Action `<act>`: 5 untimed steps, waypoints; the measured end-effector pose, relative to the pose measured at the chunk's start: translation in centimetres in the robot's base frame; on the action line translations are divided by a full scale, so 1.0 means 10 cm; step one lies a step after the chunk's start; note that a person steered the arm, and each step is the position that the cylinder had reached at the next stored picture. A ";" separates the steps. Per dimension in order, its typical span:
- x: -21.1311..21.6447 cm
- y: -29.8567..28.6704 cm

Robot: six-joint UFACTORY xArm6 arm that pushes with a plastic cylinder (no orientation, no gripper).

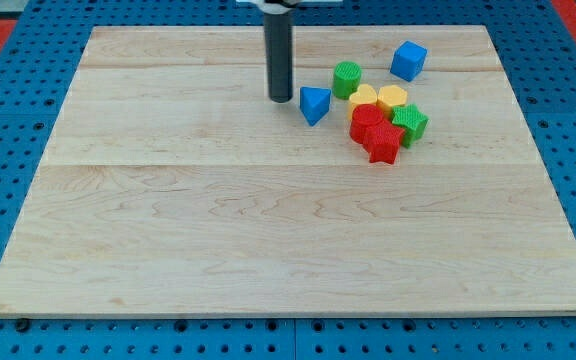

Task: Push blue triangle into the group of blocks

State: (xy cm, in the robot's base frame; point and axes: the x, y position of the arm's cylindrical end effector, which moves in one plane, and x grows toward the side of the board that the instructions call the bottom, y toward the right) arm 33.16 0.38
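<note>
1. Camera view: my tip [281, 99], a bare rod tool holding nothing, stands just left of the blue triangle [314, 104], seemingly apart.
2. Blue triangle sits on the surface [218, 210], beside the green cylinder [346, 79] and red blocks [376, 131].

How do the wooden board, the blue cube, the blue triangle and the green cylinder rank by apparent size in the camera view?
1. Wooden board, by far the largest.
2. Blue cube, blue triangle and green cylinder: they look much alike, too close to rank.
My tip sits just left of the triangle.
</note>
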 end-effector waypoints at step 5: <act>0.07 -0.30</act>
